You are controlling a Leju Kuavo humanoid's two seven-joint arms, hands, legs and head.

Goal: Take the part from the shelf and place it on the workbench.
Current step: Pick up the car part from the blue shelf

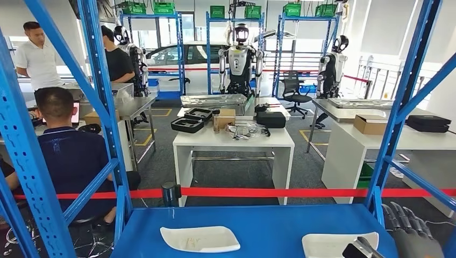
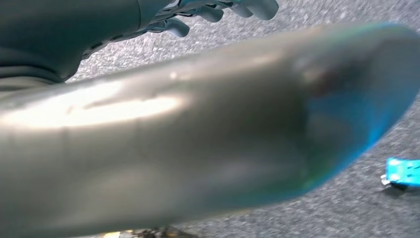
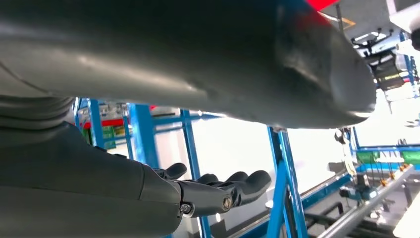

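Observation:
Two flat white parts lie on the blue shelf board [image 1: 269, 223] in the head view: one at the centre left [image 1: 199, 238], one at the right [image 1: 333, 244]. My right hand [image 1: 407, 231] is at the shelf's right end, just beside the right part, its dark fingers [image 1: 402, 215] stretched out and its thumb tip [image 1: 359, 249] over that part's near corner. The right wrist view shows the same hand [image 3: 218, 191] with fingers extended and nothing in it. My left hand [image 2: 218, 11] hangs above grey floor, thumb apart from the fingers, holding nothing.
Blue shelf uprights [image 1: 110, 107] [image 1: 400, 107] frame the board on both sides. A red barrier tape [image 1: 279, 192] runs behind it. Beyond stands a white workbench [image 1: 234, 141] with boxes and trays. People sit and stand at the left [image 1: 67, 150]. A blue object [image 2: 402, 172] lies on the floor.

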